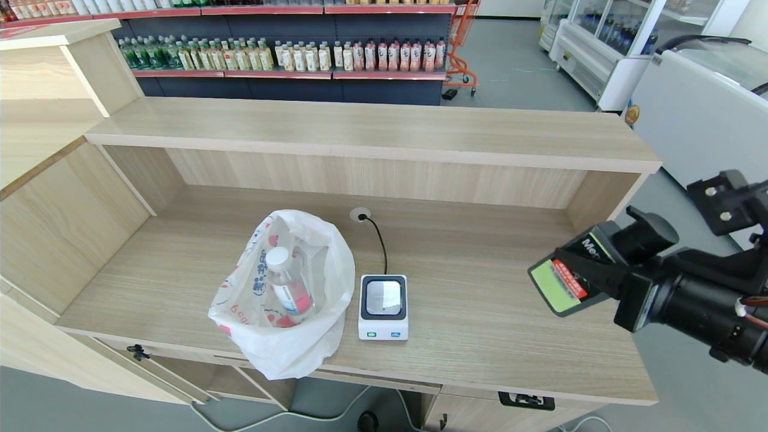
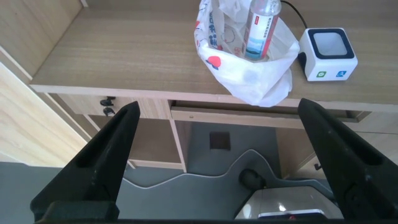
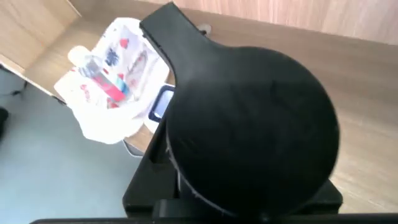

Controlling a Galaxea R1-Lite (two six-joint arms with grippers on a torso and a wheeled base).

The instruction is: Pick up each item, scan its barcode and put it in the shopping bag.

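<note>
One black item (image 1: 561,287) in right hand (image 1: 591,270)

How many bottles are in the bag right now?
1: a bottle stands upright in the bag, left of the scanner. Others may be hidden under the plastic.

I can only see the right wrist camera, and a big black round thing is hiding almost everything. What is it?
Observer: The head view shows the right gripper shut on a black container with a green and red label, right of the scanner.
Operator: Which way does its window face?
Observer: Up, toward the ceiling.
Operator: Where's my other arm?
Observer: The left gripper is open, out in front of the counter, higher than its top.
</note>
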